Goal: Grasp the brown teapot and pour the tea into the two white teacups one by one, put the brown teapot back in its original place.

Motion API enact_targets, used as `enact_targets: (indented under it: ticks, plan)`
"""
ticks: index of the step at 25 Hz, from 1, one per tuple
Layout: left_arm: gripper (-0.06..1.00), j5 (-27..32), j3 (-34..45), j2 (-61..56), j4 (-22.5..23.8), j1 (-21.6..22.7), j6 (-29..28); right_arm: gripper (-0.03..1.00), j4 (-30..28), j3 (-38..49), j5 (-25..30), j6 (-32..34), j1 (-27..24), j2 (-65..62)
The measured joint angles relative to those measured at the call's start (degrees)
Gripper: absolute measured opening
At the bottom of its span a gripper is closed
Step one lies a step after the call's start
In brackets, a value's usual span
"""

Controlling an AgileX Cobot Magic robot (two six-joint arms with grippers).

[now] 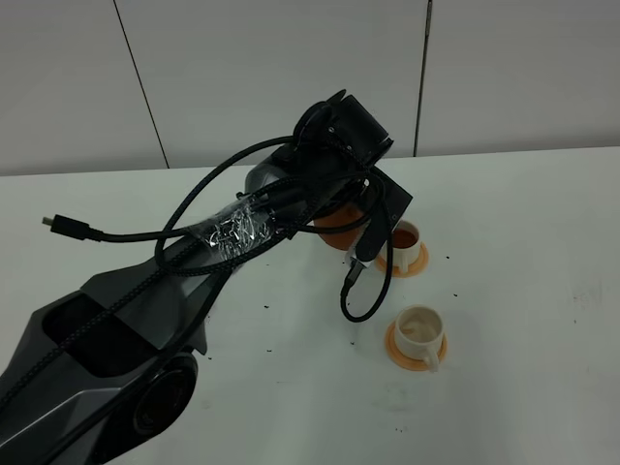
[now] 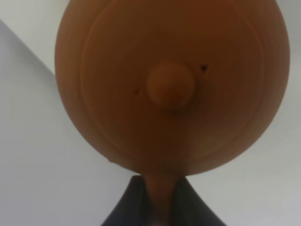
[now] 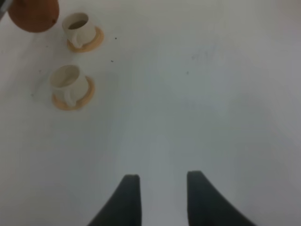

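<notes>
My left gripper (image 1: 360,208) reaches across to the far cup and is shut on the handle of the brown teapot (image 1: 336,221). In the left wrist view the teapot (image 2: 169,84) fills the frame, lid and knob facing the camera, with the fingers (image 2: 127,207) closed on its handle. The far white teacup (image 1: 405,242) on its orange saucer holds dark tea (image 1: 402,235). The near white teacup (image 1: 418,329) looks pale inside. The right wrist view shows the teapot (image 3: 33,14), the far cup (image 3: 77,28) and the near cup (image 3: 66,82). My right gripper (image 3: 162,188) is open over bare table. The beige plate is hidden.
A loop of black cable (image 1: 363,291) hangs from the left arm just beside the two cups. A loose cable plug (image 1: 58,225) sticks out at the left. Small dark specks (image 1: 455,291) dot the white table (image 1: 523,291).
</notes>
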Motion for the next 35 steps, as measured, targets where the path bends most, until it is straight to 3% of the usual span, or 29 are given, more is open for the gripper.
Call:
enact_targets:
  ticks: [6,10,12,22,28,35]
  plan:
    - [0.17,1.0,0.0,-3.6,-1.3,0.7,-6.7,0.24,0.0,0.0,0.0,-0.1,0.0,0.0]
    - [0.17,5.1,0.0,-4.1,-2.8,1.6,-9.6,0.24,0.0,0.0,0.0,-0.1,0.0,0.0]
    - [0.17,7.6,0.0,-4.1,-4.4,2.1,-11.0,0.24,0.0,0.0,0.0,-0.1,0.0,0.0]
    - [0.17,7.8,0.0,-4.1,-15.4,4.9,-23.8,0.24,0.2,0.0,0.0,0.0,0.0,0.0]
    - [0.17,7.8,0.0,-4.1,-20.9,6.4,-26.8,0.24,0.2,0.0,0.0,0.0,0.0,0.0]
    - [0.17,7.8,0.0,-4.1,-22.3,7.4,-28.5,0.24,0.2,0.0,0.0,-0.1,0.0,0.0]
